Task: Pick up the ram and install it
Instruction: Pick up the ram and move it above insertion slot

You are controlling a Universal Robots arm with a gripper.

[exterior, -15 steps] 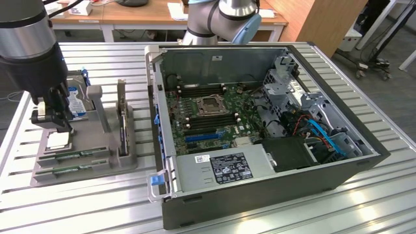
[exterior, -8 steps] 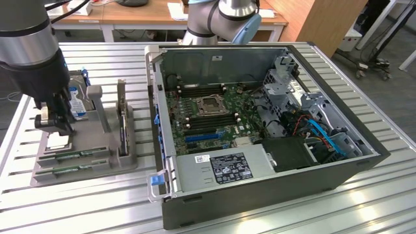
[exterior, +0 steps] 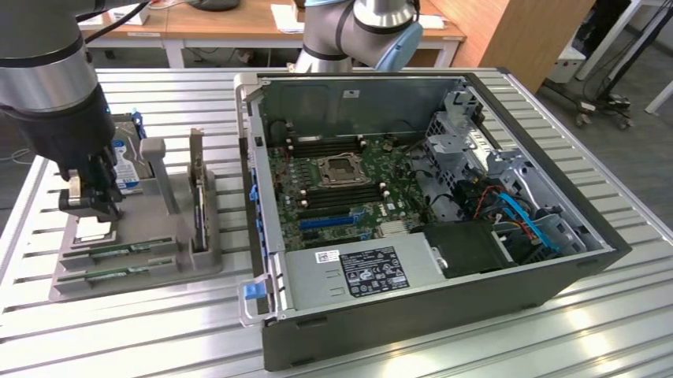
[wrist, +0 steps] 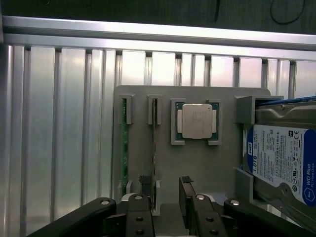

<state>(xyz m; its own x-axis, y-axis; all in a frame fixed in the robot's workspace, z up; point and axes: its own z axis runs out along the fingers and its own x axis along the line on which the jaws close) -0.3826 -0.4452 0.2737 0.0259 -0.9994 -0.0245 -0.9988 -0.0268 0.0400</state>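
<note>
Two ram sticks stand on edge in slots of the grey holder (exterior: 158, 264), the nearer ram (exterior: 118, 273) and the other ram (exterior: 118, 252). In the wrist view they are the green ram (wrist: 124, 148) and the thinner-looking ram (wrist: 154, 143). My gripper (exterior: 93, 211) (wrist: 165, 186) hangs open just above the holder, beside the loose processor chip (wrist: 196, 121). One finger (wrist: 144, 183) sits close by the end of the thinner-looking ram, the other finger (wrist: 186, 185) stands apart. Nothing is held.
The holder also carries a blue-labelled hard drive (wrist: 279, 158) (exterior: 131, 157) and a dark expansion card (exterior: 197, 193). The open computer case (exterior: 421, 315) lies at the exterior view's right, its motherboard (exterior: 342, 169) exposed. Ribbed metal table (exterior: 126, 331) around.
</note>
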